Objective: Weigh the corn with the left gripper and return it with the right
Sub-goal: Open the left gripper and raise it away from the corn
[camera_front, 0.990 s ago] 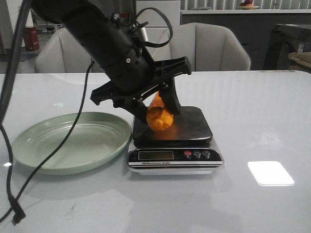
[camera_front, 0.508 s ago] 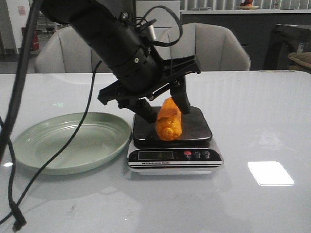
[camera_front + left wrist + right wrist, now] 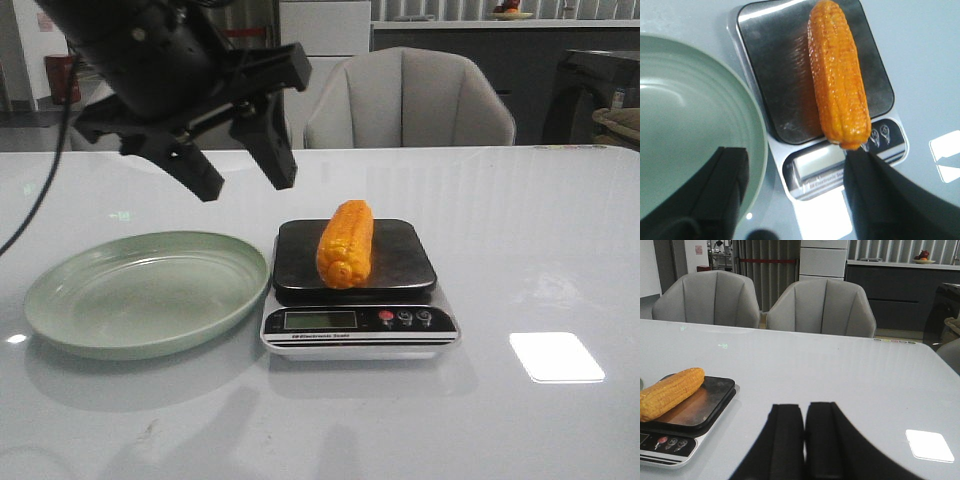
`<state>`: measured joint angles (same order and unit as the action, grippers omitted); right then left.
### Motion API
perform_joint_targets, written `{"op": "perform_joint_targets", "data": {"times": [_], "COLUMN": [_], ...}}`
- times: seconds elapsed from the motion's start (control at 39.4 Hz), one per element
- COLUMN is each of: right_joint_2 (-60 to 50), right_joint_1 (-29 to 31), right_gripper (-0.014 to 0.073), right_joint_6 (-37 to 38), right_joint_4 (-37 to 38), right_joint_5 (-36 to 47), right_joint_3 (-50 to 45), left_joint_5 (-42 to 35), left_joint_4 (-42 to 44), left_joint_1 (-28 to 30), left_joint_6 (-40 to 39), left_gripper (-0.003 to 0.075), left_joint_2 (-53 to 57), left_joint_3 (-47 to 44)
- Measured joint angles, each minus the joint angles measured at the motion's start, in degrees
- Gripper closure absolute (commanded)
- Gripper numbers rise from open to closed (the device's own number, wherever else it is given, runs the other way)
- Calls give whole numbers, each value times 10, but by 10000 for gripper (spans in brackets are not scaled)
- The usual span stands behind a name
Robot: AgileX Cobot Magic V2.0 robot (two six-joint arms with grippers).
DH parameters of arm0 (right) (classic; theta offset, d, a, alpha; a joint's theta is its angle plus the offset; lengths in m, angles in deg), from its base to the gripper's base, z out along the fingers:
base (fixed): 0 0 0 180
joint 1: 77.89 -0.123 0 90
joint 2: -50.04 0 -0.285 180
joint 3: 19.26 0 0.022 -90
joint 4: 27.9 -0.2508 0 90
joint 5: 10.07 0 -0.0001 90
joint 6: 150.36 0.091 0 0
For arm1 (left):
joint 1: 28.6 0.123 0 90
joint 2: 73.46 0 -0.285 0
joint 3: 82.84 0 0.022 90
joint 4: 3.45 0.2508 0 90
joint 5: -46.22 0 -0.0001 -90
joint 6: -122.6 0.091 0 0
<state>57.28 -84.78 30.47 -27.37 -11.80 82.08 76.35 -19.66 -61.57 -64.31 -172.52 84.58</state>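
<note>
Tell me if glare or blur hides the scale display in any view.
Front view: scale display unglared but too small to read. Left wrist view: glare washes it out and the left gripper fingertip crops it. Right wrist view: display cut off at the frame edge; corn sharp.

A glossy white table (image 3: 520,250) carries everything. The landmark is a silver electronic kitchen scale with a black square platform (image 3: 400,255) near the table's middle. Along the scale's front edge sit a small rectangular display (image 3: 320,320) and, just beside it, 3 round buttons (image 3: 405,318), 1 red and 2 dark. A shallow pale green round plate (image 3: 140,295) lies on the table to the left of the scale, its rim almost touching the scale's side. A bright rectangular patch of reflected light (image 3: 556,357) shows on the tabletop to the right of the scale. Behind the scale, beyond the table's far edge, stand 2 grey upholstered chairs (image 3: 820,307).
</note>
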Motion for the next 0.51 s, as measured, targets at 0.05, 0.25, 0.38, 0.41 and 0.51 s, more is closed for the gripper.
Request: {"op": "perform_joint_targets", "data": {"times": [0.05,0.25,0.38,0.41,0.51], "right_joint_2": [0,0,0,0,0], "right_joint_1": [0,0,0,0,0], "right_gripper": [417,417,417,417,417], "right_joint_6": [0,0,0,0,0], "right_joint_4": [0,0,0,0,0], "right_joint_5": [0,0,0,0,0], "right_joint_3": [0,0,0,0,0], "left_joint_5": [-9,-29,-29,-29,-29], "left_joint_4": [6,25,37,40,45], "left_joint_1": [0,0,0,0,0], "left_joint_6": [0,0,0,0,0], "left_gripper": [260,260,260,260,262], "left_joint_2": [40,200,308,326,424], "left_joint_3": [-28,-142,-204,-213,-262]}}
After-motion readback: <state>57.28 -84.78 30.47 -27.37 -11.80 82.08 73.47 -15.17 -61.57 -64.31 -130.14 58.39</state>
